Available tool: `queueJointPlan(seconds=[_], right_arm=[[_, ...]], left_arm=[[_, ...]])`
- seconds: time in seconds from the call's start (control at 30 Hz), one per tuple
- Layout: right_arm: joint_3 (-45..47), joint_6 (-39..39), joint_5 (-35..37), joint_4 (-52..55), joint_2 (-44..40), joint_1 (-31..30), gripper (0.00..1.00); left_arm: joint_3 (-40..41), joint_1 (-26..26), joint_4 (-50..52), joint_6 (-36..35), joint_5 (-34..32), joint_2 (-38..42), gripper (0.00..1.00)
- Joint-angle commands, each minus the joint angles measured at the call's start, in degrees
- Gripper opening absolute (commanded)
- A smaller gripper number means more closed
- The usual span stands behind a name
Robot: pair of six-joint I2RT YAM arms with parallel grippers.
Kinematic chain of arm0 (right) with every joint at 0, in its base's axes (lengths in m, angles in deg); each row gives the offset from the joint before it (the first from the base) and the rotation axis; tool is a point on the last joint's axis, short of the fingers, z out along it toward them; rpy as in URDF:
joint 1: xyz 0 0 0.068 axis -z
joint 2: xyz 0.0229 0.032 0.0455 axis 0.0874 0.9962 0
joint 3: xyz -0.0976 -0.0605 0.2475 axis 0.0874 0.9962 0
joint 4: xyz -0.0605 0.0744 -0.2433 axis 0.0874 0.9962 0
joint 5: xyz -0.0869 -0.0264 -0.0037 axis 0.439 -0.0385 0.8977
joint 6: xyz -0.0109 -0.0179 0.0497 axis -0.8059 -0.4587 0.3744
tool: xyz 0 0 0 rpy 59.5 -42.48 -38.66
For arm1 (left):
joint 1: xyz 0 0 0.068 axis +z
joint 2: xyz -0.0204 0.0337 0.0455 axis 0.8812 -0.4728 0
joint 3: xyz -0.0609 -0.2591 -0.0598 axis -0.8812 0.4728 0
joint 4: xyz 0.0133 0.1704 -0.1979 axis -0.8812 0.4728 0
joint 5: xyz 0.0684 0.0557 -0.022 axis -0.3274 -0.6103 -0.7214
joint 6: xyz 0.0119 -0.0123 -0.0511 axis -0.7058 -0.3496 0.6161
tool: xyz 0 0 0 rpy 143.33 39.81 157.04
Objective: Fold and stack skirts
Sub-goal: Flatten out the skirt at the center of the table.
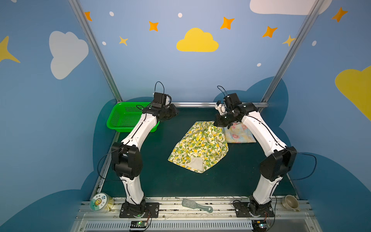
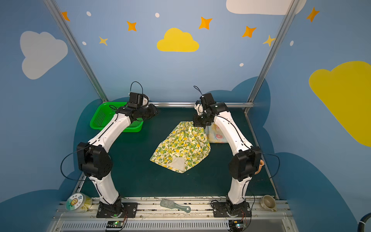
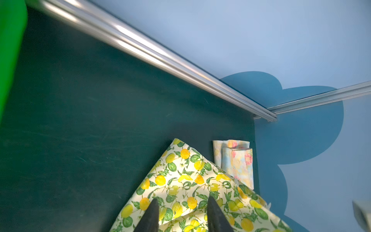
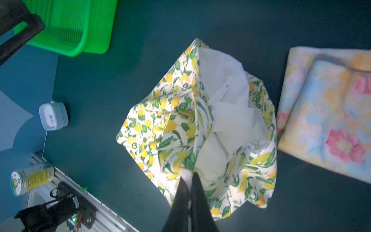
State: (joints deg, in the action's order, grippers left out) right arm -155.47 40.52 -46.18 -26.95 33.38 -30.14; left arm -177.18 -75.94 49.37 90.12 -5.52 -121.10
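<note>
Cream lemon skirt [image 4: 170, 120] (in right fingers [image 4: 178, 202])

Light was soft and even; top views bowed at the edges. Wrist views were blurred: glare streaked the rail [image 3: 140, 50], and the lemon skirt [image 4: 160, 120] looked smeared.

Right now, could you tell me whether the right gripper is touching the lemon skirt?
Touching: the right wrist view shows the right gripper shut on the lemon skirt.

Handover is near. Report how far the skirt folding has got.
Done: the pink-flowered skirt lies folded far right on the mat. In hand: the right gripper is shut on the lemon skirt, one edge raised; the left gripper is open, empty. Left: fold the lemon skirt, stack it on the folded one.
</note>
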Motion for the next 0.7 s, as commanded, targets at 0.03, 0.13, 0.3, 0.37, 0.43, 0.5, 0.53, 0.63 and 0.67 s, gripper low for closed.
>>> queueJointPlan(seconds=[0.03, 0.13, 0.3, 0.37, 0.43, 0.5, 0.53, 0.63, 0.67], right_arm=[[12.04, 2.55, -3.61, -2.5, -3.97, -4.1, 0.0], [19.68, 5.76, -3.65, -6.59, -5.94, -8.78, 0.0], [28.55, 11.59, -5.22, -11.42, -5.81, -16.53, 0.0], [29.86, 12.95, -5.16, -10.89, -5.98, -17.62, 0.11], [30.97, 14.11, -5.3, -10.75, -7.94, -16.9, 0.33], [31.2, 14.6, -5.08, -10.01, -10.75, -15.04, 0.46], [31.06, 14.83, -4.92, -9.36, -12.22, -13.59, 0.5], [30.36, 15.23, -6.03, -8.45, -14.86, -8.11, 0.54], [30.1, 15.17, -6.14, -8.37, -15.16, -6.64, 0.54]], left_arm=[[3.03, -1.54, -0.52, 2.63, 2.84, -5.8, 0.49], [2.89, -2.83, -0.85, 2.64, 3.24, -6.81, 0.51], [-0.8, -5.43, 1.82, 1.39, 3.56, -9.68, 0.54], [-2.16, -6.71, 2.62, 0.39, 3.33, -10.73, 0.59], [-3.45, -7.69, 2.88, 0.07, 2.99, -12.0, 0.63], [-5.43, -8.1, 3.34, -0.06, 3.05, -13.76, 0.66], [-6.64, -8.16, 3.37, 0.17, 3.18, -14.85, 0.67], [-12.55, -8.77, 5.24, -0.5, 4.76, -18.86, 0.68], [-14.8, -9.24, 6.38, -1.1, 4.79, -20.17, 0.68]])
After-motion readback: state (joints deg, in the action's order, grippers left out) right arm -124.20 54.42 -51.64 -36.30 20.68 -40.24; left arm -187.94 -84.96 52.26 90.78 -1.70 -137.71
